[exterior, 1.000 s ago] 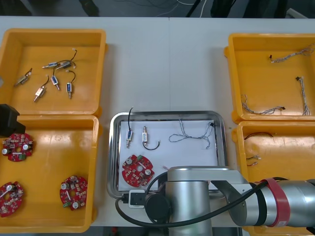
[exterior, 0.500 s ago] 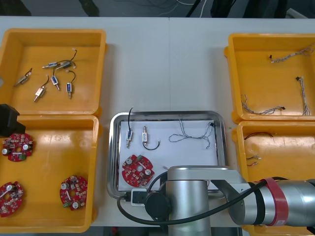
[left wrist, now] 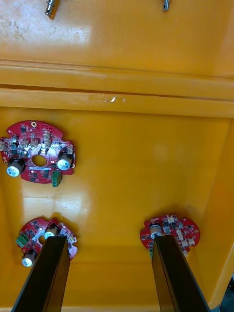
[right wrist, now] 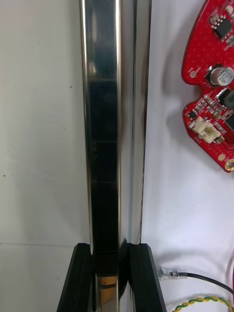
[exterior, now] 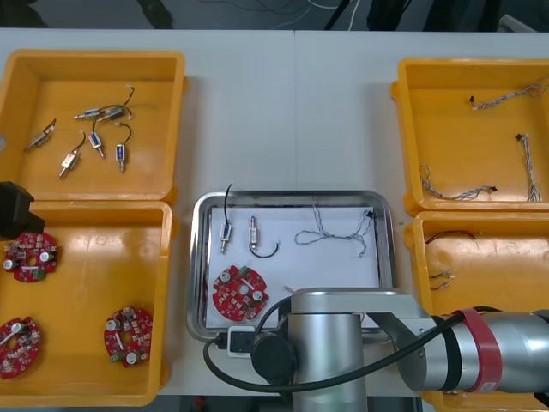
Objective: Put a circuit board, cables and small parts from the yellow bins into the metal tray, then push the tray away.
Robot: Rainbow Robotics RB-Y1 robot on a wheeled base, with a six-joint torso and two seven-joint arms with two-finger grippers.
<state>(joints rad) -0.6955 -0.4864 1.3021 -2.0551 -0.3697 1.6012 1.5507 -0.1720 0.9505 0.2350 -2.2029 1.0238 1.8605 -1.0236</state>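
The metal tray (exterior: pixel 199 257) lies at the table's middle with a white floor. It holds a red circuit board (exterior: pixel 239 293), a twisted blue and white cable (exterior: pixel 334 232) and two small metal parts (exterior: pixel 226 233) with black leads. My right arm (exterior: pixel 343 352) covers the tray's near edge. In the right wrist view my right gripper (right wrist: pixel 111 248) is shut on the tray's shiny rim (right wrist: pixel 112 122), with the circuit board (right wrist: pixel 212 97) just inside. My left gripper (left wrist: pixel 109 243) hangs open over the near left bin, above its circuit boards (left wrist: pixel 39 153).
The far left yellow bin (exterior: pixel 94 60) holds several small metal parts, and the near left bin (exterior: pixel 86 257) three circuit boards. Cables lie in the far right bin (exterior: pixel 463 69) and the near right bin (exterior: pixel 480 223). Bare table stretches beyond the tray's far edge.
My right gripper has closed onto the tray's near rim. The tray with its contents has slid slightly away from me. The left arm has stayed put.
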